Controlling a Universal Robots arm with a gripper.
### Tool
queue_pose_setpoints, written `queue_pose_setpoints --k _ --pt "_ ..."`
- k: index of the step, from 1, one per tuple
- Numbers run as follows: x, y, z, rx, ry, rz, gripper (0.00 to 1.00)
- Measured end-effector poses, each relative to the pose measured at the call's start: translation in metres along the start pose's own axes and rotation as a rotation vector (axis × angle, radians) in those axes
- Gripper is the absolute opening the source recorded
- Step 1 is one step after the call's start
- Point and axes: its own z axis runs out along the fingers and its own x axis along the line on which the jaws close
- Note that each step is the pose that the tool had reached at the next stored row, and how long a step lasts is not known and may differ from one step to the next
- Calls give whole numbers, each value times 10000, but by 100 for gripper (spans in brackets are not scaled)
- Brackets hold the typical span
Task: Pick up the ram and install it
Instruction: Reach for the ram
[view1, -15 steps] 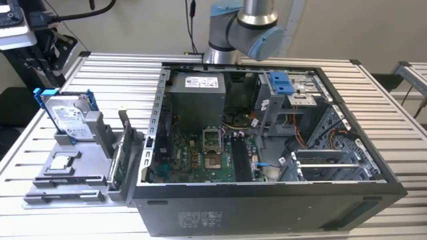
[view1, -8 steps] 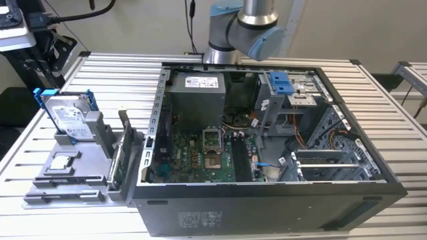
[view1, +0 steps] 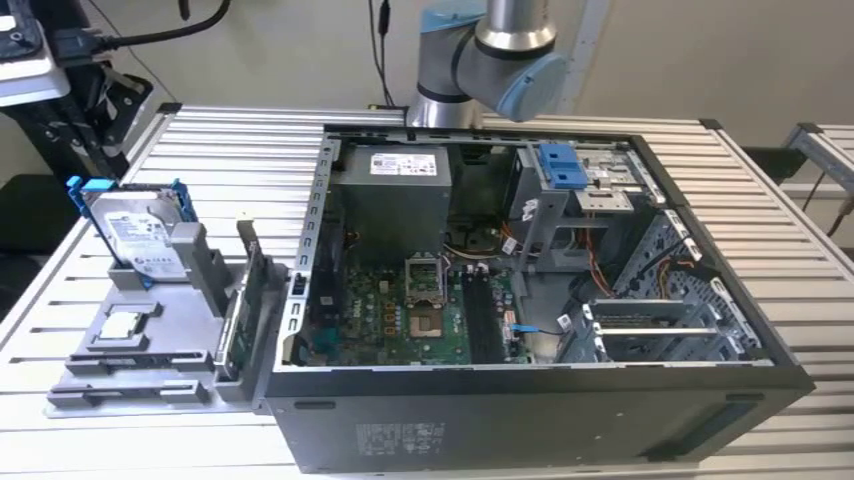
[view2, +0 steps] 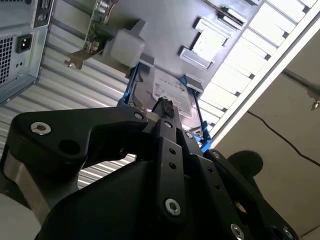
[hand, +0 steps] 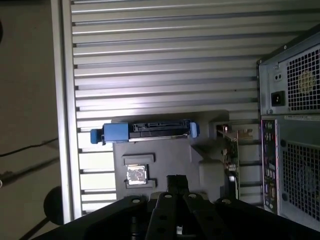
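My gripper (hand: 176, 181) hangs high over the table (hand: 150, 50). Its fingers are drawn together, with nothing between them.

Directly beneath it in both wrist views is the grey fixture (hand: 165, 150). The drive (hand: 145, 131) stands at the fixture's far edge in its blue frame, and the card (hand: 232, 155) stands upright on the side towards the case (hand: 295, 125).

In the exterior view, the ram (view1: 230, 335) is, as far as I can tell, one of the thin dark strips in the fixture's two low holders. It sits at the fixture's front edge, in front of the processor. It is not yet picked up.

I judge it light, stiff along its length and easily damaged. The chips and the contact edge should not be pinched or scraped, and a skewed pull could make it bind in its slot. The best hold is across the two flat faces, near the middle of the upper edge, with my fingers opened just past its thickness and closed gently.

Farther off, the open case lies on its side, with the board's long slots (view1: 478, 310) facing up.
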Motion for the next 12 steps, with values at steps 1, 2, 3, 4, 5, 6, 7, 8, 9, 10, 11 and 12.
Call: queue_pose_setpoints --k 1,2,3,4,5,6,7,8,9,10,11,12 --pt "0 -4 0 0 1 1 11" --pt "0 -8 1 0 1 0 11" --pt "-1 -12 1 1 1 0 11" --pt "-1 -16 2 1 1 1 11" --pt "-1 -19 2 1 1 1 11" --pt "0 -21 3 0 1 1 11" --pt "0 -23 3 0 1 1 11" --pt "2 -26 3 0 1 0 11" --pt "6 -30 3 0 0 0 11" --pt "10 -38 2 1 2 -1 11" --pt "18 -51 2 1 1 -2 11" --pt "27 -64 2 1 2 0 11"
